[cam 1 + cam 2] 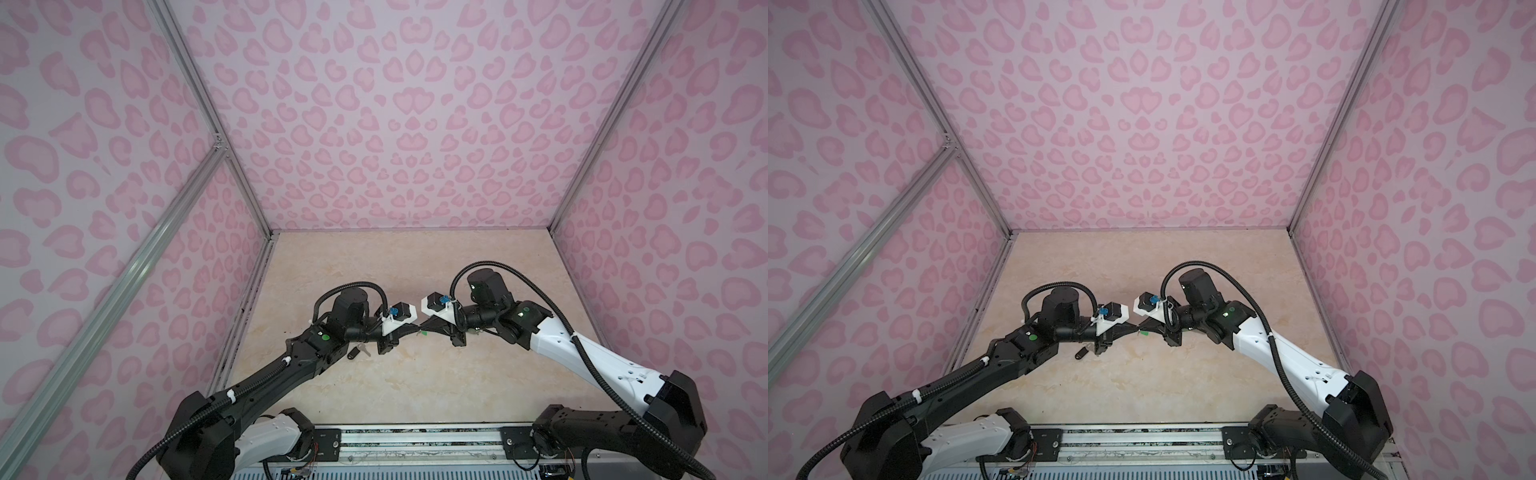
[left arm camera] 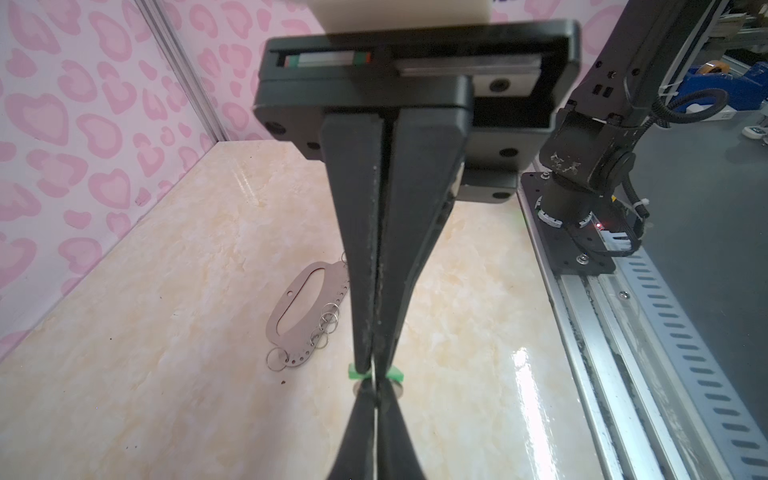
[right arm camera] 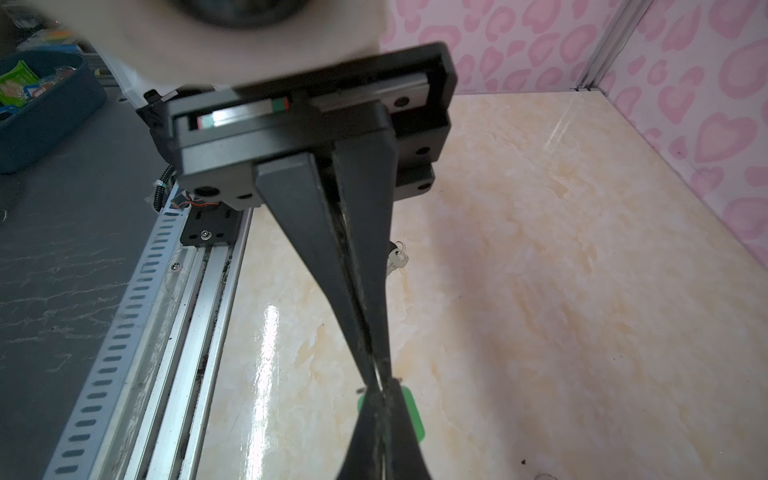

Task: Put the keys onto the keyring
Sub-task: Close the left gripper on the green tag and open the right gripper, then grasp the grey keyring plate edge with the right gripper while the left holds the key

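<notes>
Beige marble-look tabletop [image 1: 415,382]; L fingers [image 2: 361,249] & R fingers [image 3: 311,249] both clamped on green-tag key [image 3: 413,415]

We see two arms, the left arm [image 1: 266,376] mostly black, the right arm [image 1: 552,345] white-shelled, each with a ribbed black cable [image 1: 602,370], green joint light [image 1: 323,338] and tapered black end effector fingers [image 2: 357,249].

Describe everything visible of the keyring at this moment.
The keyring is a flat grey metal plate, half-oval with a long oval cutout, small holes and several thin wire rings along its straight edge. It lies flat on the marbled table, nothing seen touching it; the left gripper hides part of that edge.
</notes>
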`<action>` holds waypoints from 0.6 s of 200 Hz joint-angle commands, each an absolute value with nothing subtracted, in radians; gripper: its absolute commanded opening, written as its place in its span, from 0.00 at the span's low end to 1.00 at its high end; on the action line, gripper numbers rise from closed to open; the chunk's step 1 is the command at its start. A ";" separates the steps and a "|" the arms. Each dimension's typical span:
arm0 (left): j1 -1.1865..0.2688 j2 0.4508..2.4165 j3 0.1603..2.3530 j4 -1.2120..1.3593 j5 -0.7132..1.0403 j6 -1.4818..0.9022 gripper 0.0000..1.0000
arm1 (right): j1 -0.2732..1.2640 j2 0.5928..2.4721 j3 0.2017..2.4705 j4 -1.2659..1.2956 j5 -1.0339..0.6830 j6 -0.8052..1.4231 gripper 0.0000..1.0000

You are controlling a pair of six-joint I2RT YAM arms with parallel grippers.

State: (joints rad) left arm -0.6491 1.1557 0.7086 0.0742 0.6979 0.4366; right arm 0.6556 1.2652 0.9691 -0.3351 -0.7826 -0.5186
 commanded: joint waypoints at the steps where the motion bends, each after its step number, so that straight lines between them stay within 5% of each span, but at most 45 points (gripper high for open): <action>1: -0.650 1.158 0.725 0.107 0.701 0.431 0.04 | 0.660 1.264 0.964 -0.330 -0.808 -0.531 0.00; 43: -0.651 1.154 0.724 0.109 0.701 0.431 0.04 | 0.663 1.265 0.965 -0.330 -0.803 -0.534 0.00; 74: -0.651 1.148 0.722 0.095 0.683 0.425 0.04 | 0.655 1.245 0.959 -0.364 -0.735 -0.552 0.20; 120: -0.650 1.144 0.710 0.097 0.662 0.407 0.04 | 0.596 1.178 0.892 -0.349 -0.662 -0.526 0.30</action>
State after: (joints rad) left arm -0.6510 1.1519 0.7086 0.0753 0.6758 0.4194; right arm 0.6170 1.2015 0.9184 -0.3462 -0.7151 -0.5415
